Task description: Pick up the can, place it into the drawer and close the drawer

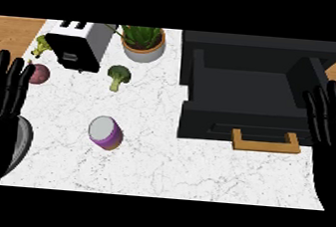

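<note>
The can (105, 132) stands on the white table (196, 172), left of the middle and nearer the front edge than the back. It seems upright, its pale round end turned up, its purple side showing below it. The left hand (2, 102) rests open at the table's left edge, fingers straight and pointing toward the back; the can sits to its right, near but apart. The right hand (334, 128) rests open in the same way at the right edge, well apart from the can, with the drawer (239, 86) between them. So the left hand is the nearer one for the pick, and it would have to move rightward.

The drawer stands pulled open, its wooden handle (266, 143) facing the front edge; its dark inside shows little detail. A grey rounded shape beneath the left hand is partly hidden and hard to identify. Both forearms are largely cut off.
</note>
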Motion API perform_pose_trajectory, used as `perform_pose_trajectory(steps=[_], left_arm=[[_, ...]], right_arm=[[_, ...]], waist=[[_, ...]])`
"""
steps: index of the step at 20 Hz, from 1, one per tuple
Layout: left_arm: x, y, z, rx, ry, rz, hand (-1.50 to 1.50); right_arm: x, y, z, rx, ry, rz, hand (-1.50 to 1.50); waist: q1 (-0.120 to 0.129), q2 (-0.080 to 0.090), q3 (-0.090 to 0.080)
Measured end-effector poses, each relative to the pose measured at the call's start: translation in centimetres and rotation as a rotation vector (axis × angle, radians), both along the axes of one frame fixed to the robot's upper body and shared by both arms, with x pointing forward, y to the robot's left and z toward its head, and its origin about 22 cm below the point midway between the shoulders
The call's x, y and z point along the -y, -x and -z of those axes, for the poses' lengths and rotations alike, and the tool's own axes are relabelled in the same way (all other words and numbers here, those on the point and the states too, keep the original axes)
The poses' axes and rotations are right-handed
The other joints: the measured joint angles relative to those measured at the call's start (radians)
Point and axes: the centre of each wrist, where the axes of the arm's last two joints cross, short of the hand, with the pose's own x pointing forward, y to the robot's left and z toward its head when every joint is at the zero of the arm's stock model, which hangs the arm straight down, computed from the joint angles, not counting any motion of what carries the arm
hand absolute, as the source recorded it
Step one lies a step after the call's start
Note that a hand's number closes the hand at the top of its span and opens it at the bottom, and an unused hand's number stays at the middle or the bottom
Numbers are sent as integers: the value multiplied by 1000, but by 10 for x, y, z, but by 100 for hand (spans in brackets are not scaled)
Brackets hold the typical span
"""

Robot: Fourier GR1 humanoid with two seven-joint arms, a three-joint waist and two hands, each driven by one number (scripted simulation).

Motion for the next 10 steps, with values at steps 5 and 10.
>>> perform_pose_trajectory(steps=[5,10], left_arm=[[17,17,2,-6,38,-94,-150],[17,33,32,-240,149,-310,-150]], right_arm=[[7,3,-7,15,1,25,-150],[22,1,11,-159,-28,143,-150]], waist=[[13,19,11],[24,28,14]])
